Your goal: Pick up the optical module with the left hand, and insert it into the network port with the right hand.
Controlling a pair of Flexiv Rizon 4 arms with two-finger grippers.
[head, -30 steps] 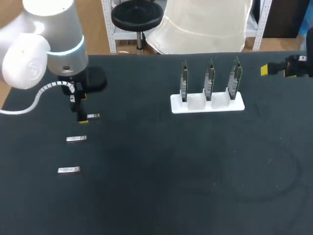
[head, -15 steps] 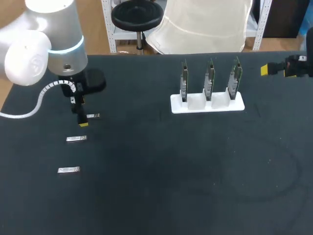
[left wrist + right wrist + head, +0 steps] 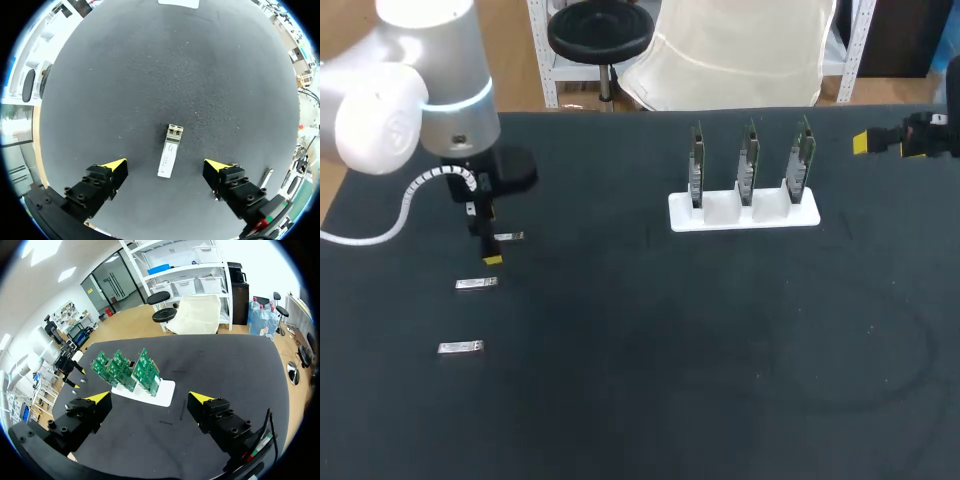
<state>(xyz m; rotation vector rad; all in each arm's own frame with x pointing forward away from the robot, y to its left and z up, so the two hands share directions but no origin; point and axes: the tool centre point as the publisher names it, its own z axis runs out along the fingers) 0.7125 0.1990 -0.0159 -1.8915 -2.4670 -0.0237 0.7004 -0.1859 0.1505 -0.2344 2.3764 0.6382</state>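
Three small silver optical modules lie in a row on the black table at the left: the far one (image 3: 509, 237), the middle one (image 3: 476, 284) and the near one (image 3: 460, 347). My left gripper (image 3: 488, 248) hangs just above the far one. In the left wrist view that module (image 3: 169, 151) lies flat between the open fingers, touching neither, under my left gripper (image 3: 165, 167). A white stand (image 3: 743, 212) holds three upright green port boards (image 3: 748, 160). My right gripper (image 3: 865, 143) is open at the far right edge, its fingers empty; in the right wrist view it (image 3: 150, 397) faces the boards (image 3: 127, 369).
A second module (image 3: 266, 176) lies just outside one left finger. The black table (image 3: 670, 350) is bare in the middle and along the front.
My left gripper has come down a little toward the far module. The right arm and the modules have not moved.
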